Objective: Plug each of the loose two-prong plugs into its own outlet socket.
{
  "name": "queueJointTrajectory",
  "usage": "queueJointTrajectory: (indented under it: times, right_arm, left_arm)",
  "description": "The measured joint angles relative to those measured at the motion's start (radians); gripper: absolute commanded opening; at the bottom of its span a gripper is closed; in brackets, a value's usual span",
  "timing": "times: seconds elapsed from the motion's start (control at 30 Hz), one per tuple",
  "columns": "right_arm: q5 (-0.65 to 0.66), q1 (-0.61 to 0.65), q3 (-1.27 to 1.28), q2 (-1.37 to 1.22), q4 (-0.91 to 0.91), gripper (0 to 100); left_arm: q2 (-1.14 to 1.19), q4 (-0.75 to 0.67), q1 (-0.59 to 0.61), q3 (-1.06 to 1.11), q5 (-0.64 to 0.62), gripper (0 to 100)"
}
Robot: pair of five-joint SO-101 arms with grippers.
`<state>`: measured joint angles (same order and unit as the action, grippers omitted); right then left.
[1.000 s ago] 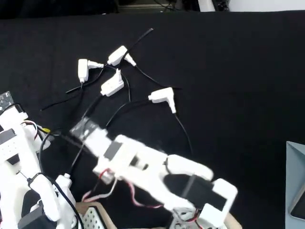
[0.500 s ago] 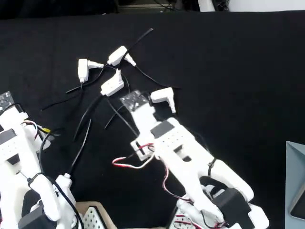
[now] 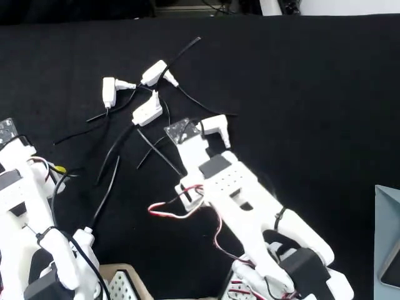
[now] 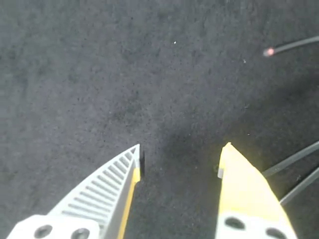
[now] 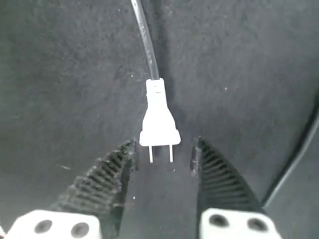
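Four white plug bodies [image 3: 148,110] and two arms on a black bench [image 3: 312,94].
The plug bodies lie clustered among several black cables [image 3: 115,147] in the far left part of the bench. The right arm [image 3: 250,206] stretches out to the cluster, just beside the nearest body. Its jaws are spread to either side of a two-prong plug [image 5: 159,124] that lies flat with its prongs toward the wrist. The left arm [image 3: 25,206] sits folded at the near left edge, jaws spread over the cloth near a loose cable end [image 4: 269,51]. Open bench runs from the cluster to a grey object [image 3: 387,237] at the right edge.
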<state>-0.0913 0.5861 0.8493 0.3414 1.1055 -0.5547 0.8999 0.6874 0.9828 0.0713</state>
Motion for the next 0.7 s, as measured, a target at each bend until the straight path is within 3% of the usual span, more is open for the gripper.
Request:
queueJointTrajectory:
  times: [0.2, 0.7]
  right_arm:
    - [0.000, -0.002, -0.017, 0.000, 0.015, 17.0]
    - [0.000, -0.041, 0.117, 0.000, -0.204, 16.9]
  left_arm:
    - [0.000, 0.000, 0.000, 0.000, 0.000, 26]
    - [0.000, 0.000, 0.000, 0.000, 0.000, 26]
